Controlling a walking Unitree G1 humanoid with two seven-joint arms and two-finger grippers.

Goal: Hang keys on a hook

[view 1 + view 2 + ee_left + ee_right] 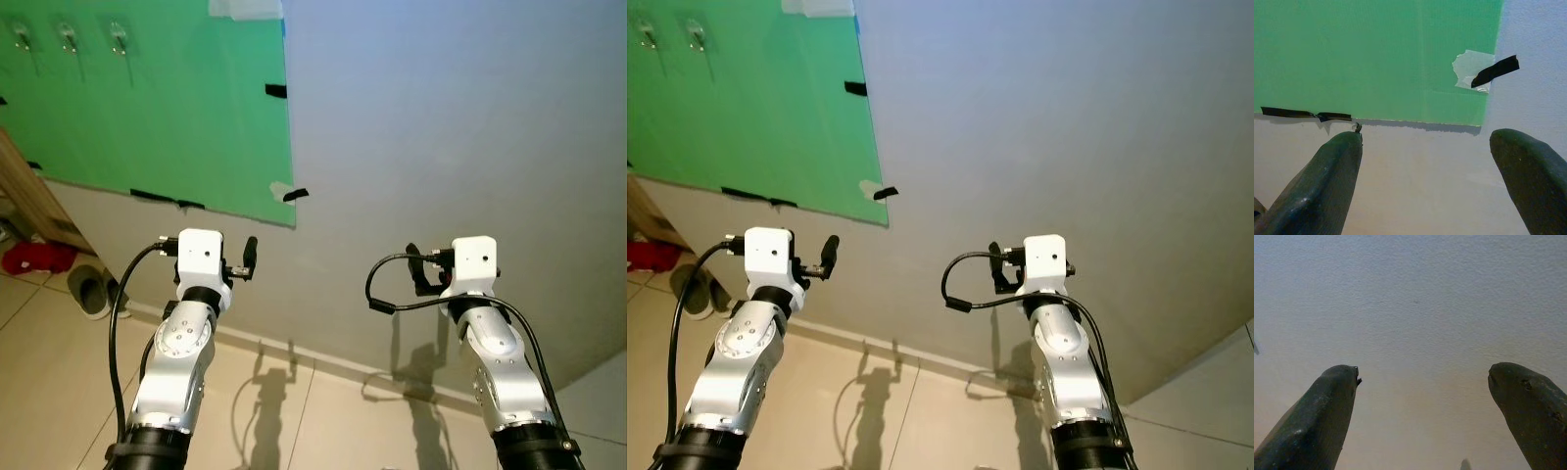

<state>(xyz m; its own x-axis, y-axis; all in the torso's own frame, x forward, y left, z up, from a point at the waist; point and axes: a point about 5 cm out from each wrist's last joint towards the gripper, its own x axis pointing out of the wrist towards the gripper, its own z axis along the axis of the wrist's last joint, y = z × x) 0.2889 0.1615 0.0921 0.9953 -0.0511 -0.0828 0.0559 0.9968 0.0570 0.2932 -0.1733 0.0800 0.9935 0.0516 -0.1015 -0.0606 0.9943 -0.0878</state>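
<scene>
Three metal hooks (pixel 67 39) are seen at eleven o'clock on the green board (pixel 157 108) in the left eye view; two of them are caught in the right eye view. The keys cannot be made out. The board is flat, matte and taped to a pale, finely grained wall (pixel 451 127) with black tape strips (pixel 296 194). In the left wrist view the left claw (pixel 1425 142) is held wide apart with nothing between its blunt black fingers (pixel 1327 181), aimed at the board's lower corner. The right claw (pixel 1422 374) is likewise spread wide and empty, facing bare wall. A tiled floor (pixel 294 411) lies below, and slippers (pixel 90 290) rest at nine o'clock.
</scene>
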